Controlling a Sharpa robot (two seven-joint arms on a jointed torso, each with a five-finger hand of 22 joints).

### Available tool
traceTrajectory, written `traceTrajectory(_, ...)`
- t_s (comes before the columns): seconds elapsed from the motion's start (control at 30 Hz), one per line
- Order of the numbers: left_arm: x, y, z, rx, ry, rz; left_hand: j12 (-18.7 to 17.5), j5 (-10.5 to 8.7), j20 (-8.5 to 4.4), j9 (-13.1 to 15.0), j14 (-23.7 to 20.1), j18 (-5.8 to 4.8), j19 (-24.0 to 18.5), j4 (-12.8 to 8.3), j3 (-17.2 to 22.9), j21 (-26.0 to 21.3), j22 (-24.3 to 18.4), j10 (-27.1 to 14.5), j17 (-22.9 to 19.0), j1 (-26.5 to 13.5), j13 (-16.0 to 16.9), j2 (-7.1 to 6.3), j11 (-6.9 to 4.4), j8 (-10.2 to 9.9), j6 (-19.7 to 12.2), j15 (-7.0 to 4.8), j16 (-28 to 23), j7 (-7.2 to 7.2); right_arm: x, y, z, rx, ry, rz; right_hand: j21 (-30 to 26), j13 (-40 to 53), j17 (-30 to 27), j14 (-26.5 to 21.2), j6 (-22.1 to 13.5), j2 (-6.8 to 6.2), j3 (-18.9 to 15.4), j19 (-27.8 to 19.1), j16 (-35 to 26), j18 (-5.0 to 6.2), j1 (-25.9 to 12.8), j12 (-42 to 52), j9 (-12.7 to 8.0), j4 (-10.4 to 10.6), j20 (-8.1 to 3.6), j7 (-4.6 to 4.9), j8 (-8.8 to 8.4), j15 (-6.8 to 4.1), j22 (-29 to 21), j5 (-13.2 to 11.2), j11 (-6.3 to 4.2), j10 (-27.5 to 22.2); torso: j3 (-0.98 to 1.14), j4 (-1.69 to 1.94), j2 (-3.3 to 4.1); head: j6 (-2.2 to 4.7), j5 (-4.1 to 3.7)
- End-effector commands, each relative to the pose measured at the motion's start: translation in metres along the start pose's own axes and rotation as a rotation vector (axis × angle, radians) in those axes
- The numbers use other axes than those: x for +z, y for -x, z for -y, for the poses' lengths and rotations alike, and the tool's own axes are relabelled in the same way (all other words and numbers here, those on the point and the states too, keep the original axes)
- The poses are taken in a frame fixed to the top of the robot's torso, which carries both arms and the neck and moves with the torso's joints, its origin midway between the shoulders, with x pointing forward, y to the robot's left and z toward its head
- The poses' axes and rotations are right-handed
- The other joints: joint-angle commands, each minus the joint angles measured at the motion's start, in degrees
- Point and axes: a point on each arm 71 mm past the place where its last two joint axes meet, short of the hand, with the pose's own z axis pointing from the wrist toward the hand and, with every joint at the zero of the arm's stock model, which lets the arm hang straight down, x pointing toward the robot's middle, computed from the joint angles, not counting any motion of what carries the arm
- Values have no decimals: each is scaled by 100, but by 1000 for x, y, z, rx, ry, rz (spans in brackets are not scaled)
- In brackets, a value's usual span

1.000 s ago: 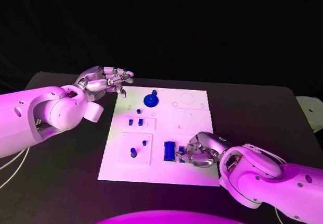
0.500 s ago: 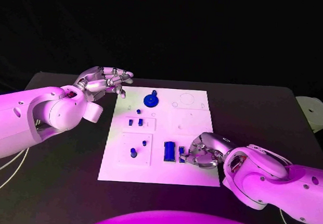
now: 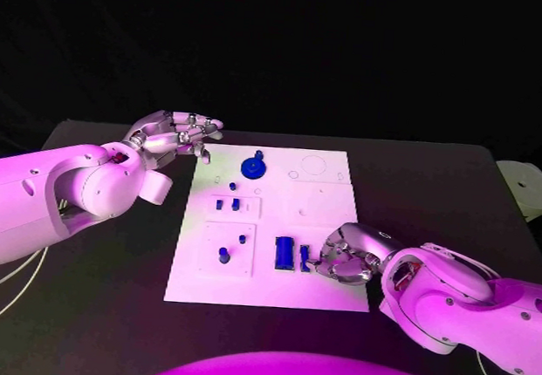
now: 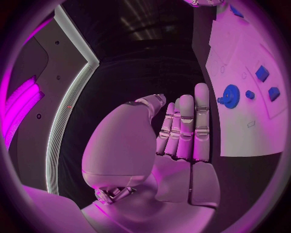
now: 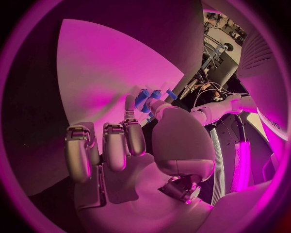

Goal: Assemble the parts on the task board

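Right hand [image 3: 345, 256] has slid a bit to the right along the task board [image 3: 325, 297] near-right area vs 1 s ago. Fingertips [image 5: 130, 104] now press at the narrow blue part [image 3: 303, 257] beside the larger blue block [image 3: 285, 253], prob. seating it. Firm grip? Can't tell. Left hand [image 3: 174, 134] unchanged, fingers loosely apart, empty, hovering by the board's far-left corner near the blue gear [image 3: 254, 164].

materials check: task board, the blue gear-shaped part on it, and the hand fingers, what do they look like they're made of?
Task board: looks like matte white plastic or painted plate; flat, even, no glare, shallow recesses.
Blue gear-shaped part: likely moulded or printed plastic; uniform opaque blue, dull sheen.
Left hand fingers: seemingly metal or metallised shells; smooth silvery segments with soft highlights. Cannot confirm from looks alone.
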Motion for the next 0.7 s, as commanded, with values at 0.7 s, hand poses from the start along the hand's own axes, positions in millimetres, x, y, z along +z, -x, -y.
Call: traceTrajectory(0.7, 0, -2, 1, -7, -4, -16, 37, 20, 19, 9, -35, 40, 40, -5, 25, -31, -6, -46, -6, -67, 9, -2, 2, 23, -32, 14, 20, -2, 9, -6, -1, -31, 14, -39, 25, 811, 783, 456, -21, 5, -24, 609, 28, -39, 59, -1, 0, 16, -26, -17, 28, -24, 1506, -26, -18, 178, -5, 10, 5, -23, 9)
